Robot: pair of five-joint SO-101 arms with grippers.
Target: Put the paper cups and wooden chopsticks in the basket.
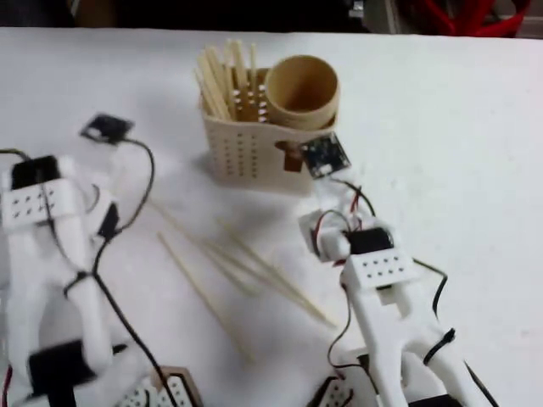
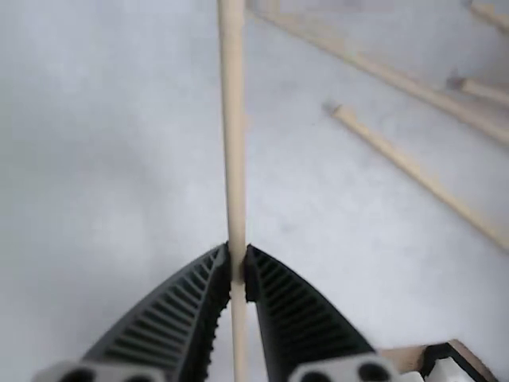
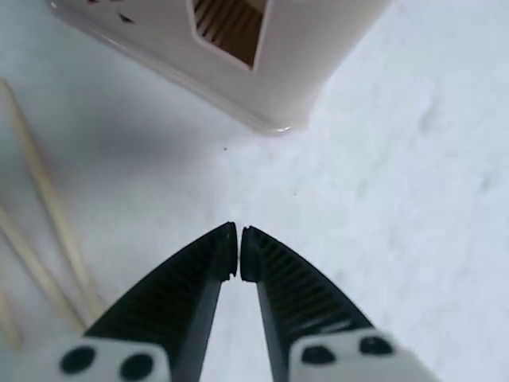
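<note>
L hand (image 2: pixel 237 267) is clamped on one wooden chopstick (image 2: pixel 232 159): ribbed black fingers (image 2: pixel 191 302) pinch the thin, round, pale stick low over the white surface (image 2: pixel 95 159). L arm (image 1: pixel 51 246), white w/ black cables, sits lower left in the high view. R hand (image 3: pixel 238 247) is closed w/ nothing btwn its tips, pointing down just beside the basket (image 1: pixel 246 157). R arm (image 1: pixel 382 288) is lower right of centre. The basket is cream plastic w/ perforated walls, upper centre. It holds an upright bundle of chopsticks (image 1: pixel 222 76) and a tan paper cup (image 1: pixel 301 89). Loose chopsticks (image 1: pixel 254 267) lie slantwise at centre, btwn the arms.
</note>
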